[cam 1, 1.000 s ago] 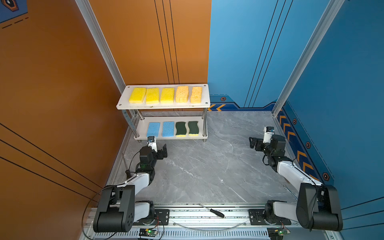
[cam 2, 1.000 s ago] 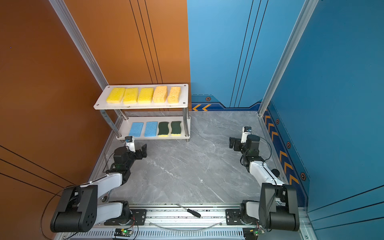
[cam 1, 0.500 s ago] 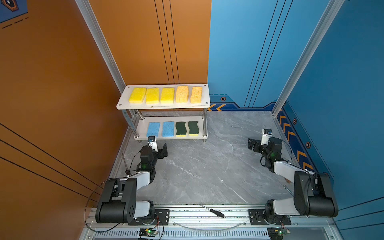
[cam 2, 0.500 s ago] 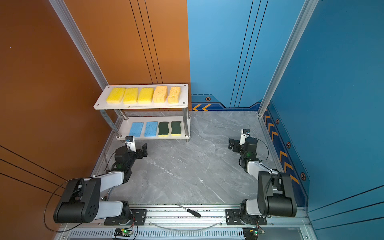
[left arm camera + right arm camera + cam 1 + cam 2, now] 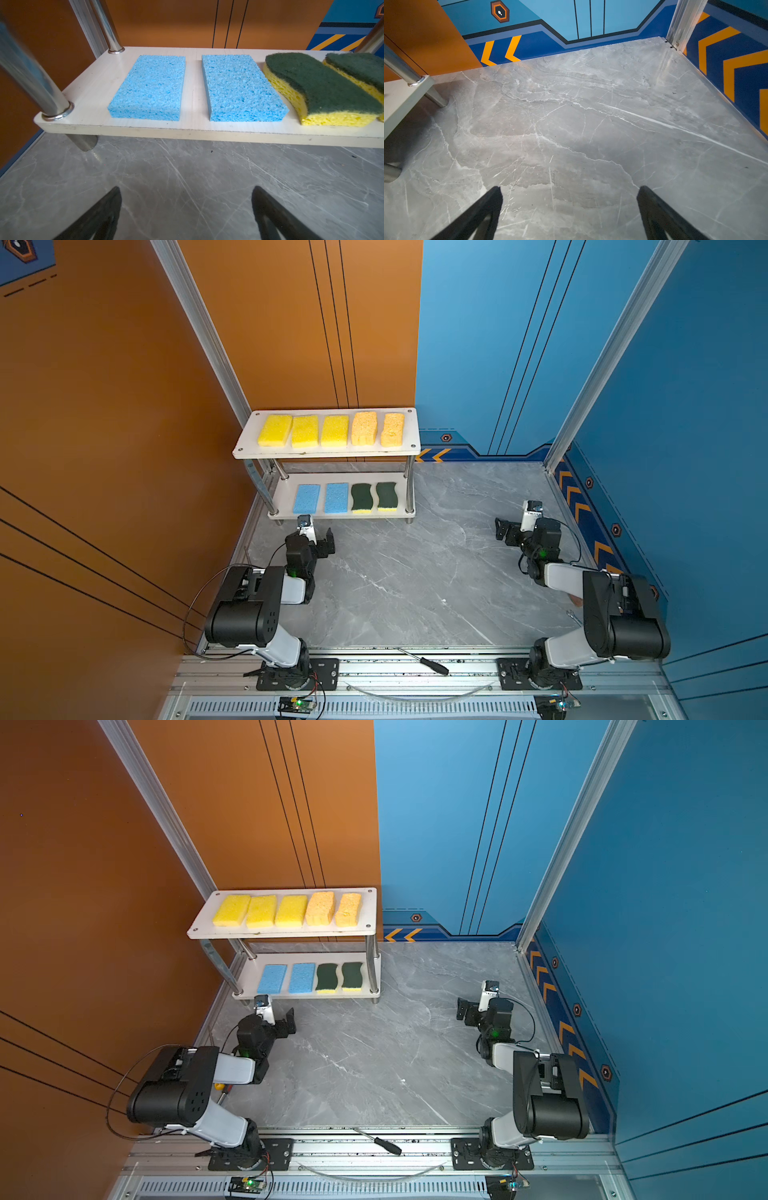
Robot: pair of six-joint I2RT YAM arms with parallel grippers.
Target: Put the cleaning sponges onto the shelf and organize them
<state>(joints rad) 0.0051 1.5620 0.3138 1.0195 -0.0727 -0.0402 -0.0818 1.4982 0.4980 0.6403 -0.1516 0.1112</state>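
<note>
Robot lab cell: grey marble-pattern tabletop (image 5: 415, 572), orange and blue wall panels (image 5: 291, 323) around it, silver aluminium posts (image 5: 201, 329) at its far corners, slotted aluminium rail (image 5: 374, 674) along its near edge.

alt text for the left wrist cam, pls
Two light blue rectangular sponges lie side by side on the shelf's white lower board, with two wavy dark-green-on-yellow sponges beside them. The left claw hangs open and empty over the grey marble tabletop.

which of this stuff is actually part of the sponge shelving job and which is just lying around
Part of the job:
shelf
three yellow sponges, top board
two orange sponges, top board
two blue sponges, lower board
two green-topped sponges, lower board

Just lying about:
black-handled screwdriver on the front rail
</note>
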